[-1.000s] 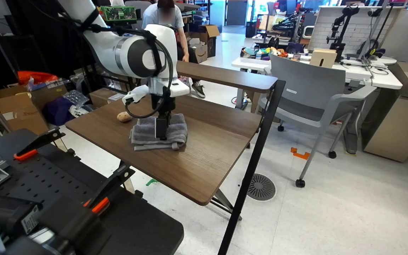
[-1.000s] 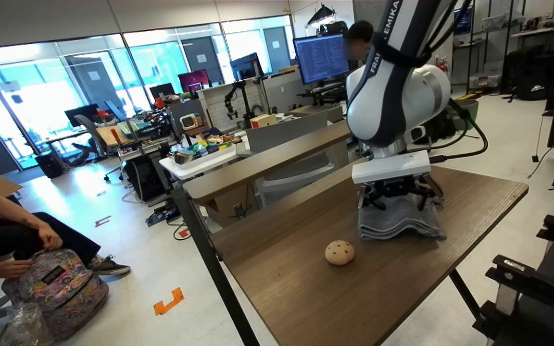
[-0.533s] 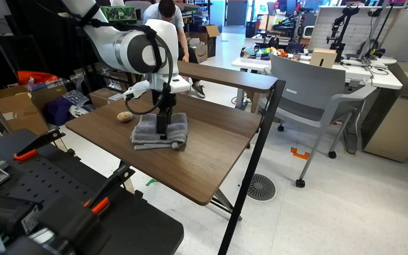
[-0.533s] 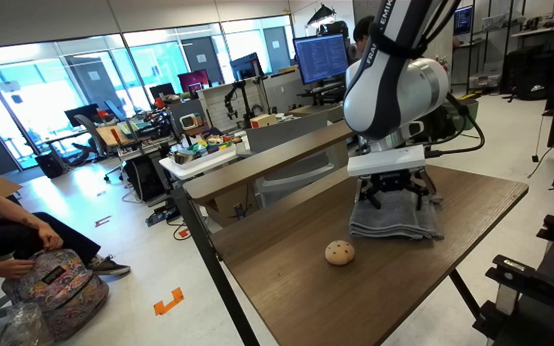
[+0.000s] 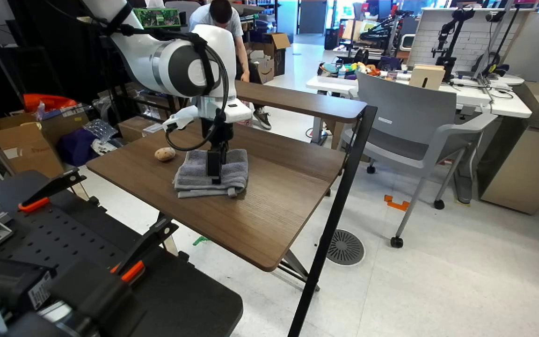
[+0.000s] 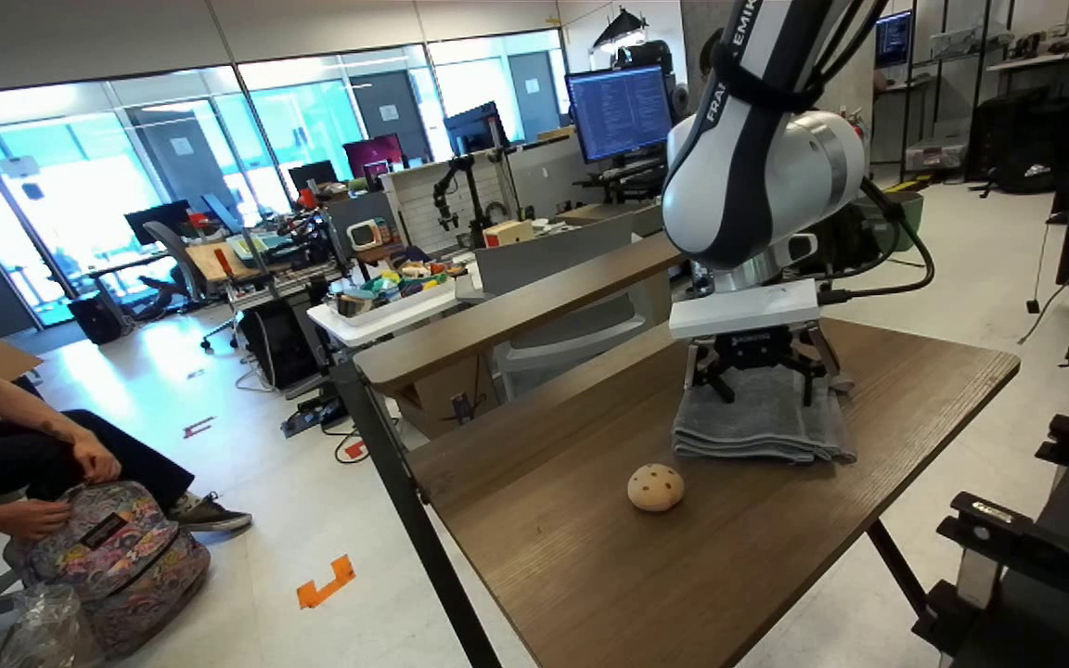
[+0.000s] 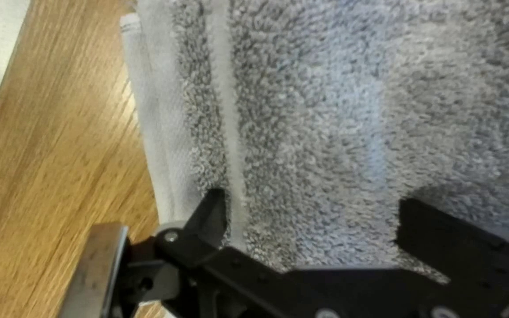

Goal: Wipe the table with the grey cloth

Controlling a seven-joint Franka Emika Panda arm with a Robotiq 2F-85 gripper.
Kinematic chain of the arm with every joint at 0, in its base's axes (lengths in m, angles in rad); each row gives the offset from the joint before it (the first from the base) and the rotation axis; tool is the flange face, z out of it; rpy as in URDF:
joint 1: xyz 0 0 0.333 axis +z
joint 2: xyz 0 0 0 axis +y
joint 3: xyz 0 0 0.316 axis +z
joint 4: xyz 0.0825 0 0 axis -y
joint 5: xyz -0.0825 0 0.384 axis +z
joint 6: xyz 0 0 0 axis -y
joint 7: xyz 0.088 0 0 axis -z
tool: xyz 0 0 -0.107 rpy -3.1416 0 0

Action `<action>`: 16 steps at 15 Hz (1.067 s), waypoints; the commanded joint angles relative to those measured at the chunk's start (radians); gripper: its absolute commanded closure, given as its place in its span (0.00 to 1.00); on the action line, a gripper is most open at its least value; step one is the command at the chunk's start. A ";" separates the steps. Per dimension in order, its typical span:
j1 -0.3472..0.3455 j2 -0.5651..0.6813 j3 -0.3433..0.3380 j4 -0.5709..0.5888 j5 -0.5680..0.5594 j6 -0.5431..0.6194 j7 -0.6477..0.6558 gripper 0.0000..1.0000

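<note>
In an exterior view, the folded grey terry towel [image 6: 762,431] lies right of centre in the frame, on the brown wood-grain tabletop [image 6: 590,575]. The white-and-black Franka arm [image 6: 766,186] extends from the top edge, and its Robotiq gripper [image 6: 768,397] points down at the towel. The jaws stand apart, one tip toward the towel's left side and one toward its right; in the wrist view the towel spreads between them. Whether the tips press into it cannot be told. In that view the towel fills the upper middle and right of the frame, its pale hem [image 7: 161,110] running down left of centre, with the tabletop at the left. In an exterior view a round tan object [image 6: 655,488] with dark spots sits below and left of the towel, near but apart. In an exterior view a grey office chair [image 5: 407,112] stands right of centre, and a person [image 5: 201,18] is at the upper middle, head bent.
</note>
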 commanded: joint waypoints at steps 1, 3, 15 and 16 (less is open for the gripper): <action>-0.023 0.045 0.011 0.055 0.064 0.080 0.076 0.00; -0.006 0.053 0.012 0.077 0.083 0.138 0.124 0.00; -0.023 0.248 0.198 0.486 0.121 0.018 0.188 0.00; -0.049 0.256 0.242 0.521 0.142 -0.022 0.154 0.00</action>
